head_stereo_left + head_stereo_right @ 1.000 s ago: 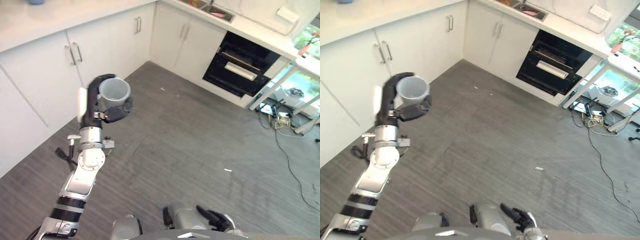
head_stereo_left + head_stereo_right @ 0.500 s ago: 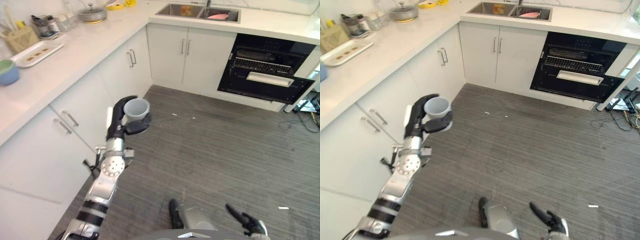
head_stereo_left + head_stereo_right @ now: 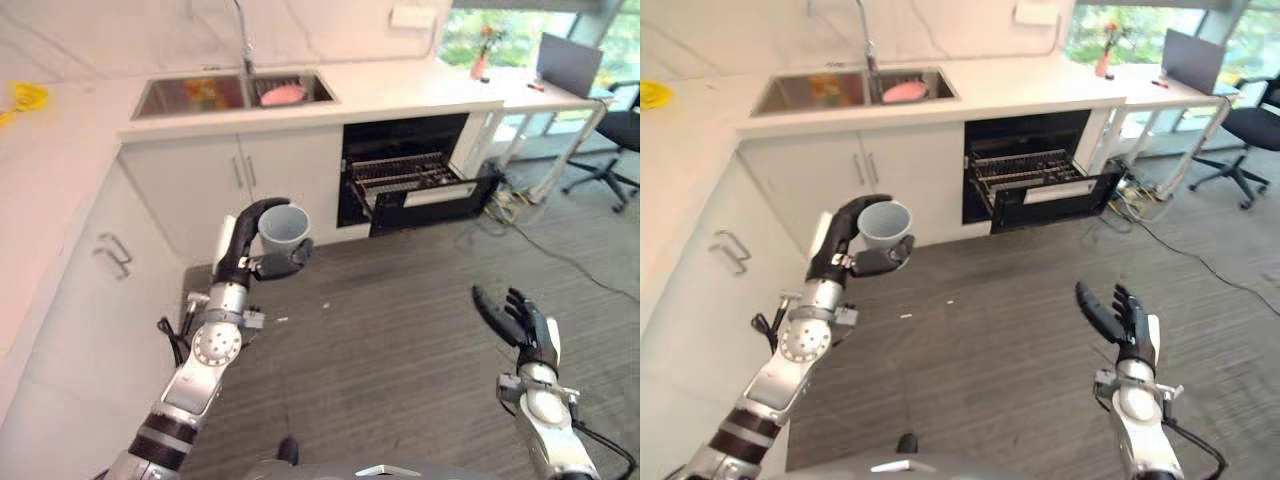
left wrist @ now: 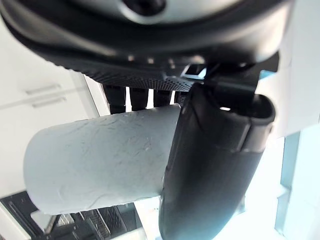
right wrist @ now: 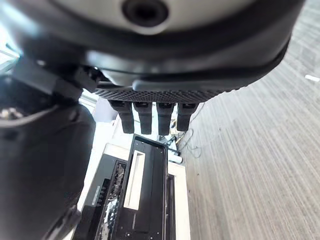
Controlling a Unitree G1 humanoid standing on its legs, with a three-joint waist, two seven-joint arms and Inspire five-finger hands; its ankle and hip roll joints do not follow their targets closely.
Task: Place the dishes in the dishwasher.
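Cup [image 3: 284, 224] in left hand [image 3: 243, 250], raised before the cabinet doors [image 3: 240, 180] under the sink [image 3: 235, 93]. Dishwasher [image 3: 410, 170] right of those doors, rack [image 3: 405, 176] pulled out. Right hand [image 3: 515, 318] low right, above the floor [image 3: 400, 330], well apart.

A white countertop [image 3: 420, 95] runs along the wall, well beyond the raised left hand [image 3: 245, 245]. A steel sink [image 3: 235, 92] is set into it, with a pink item [image 3: 283, 94] lying inside and a tap [image 3: 243, 45] rising behind it. A yellow object [image 3: 27, 96] lies on the counter far to that hand's left. Grey wood-grain floor [image 3: 400, 330] spreads beneath both hands. An office chair [image 3: 612, 150] stands on it, well beyond the right hand [image 3: 520, 320], and a few small white scraps [image 3: 282, 319] lie below the left hand.
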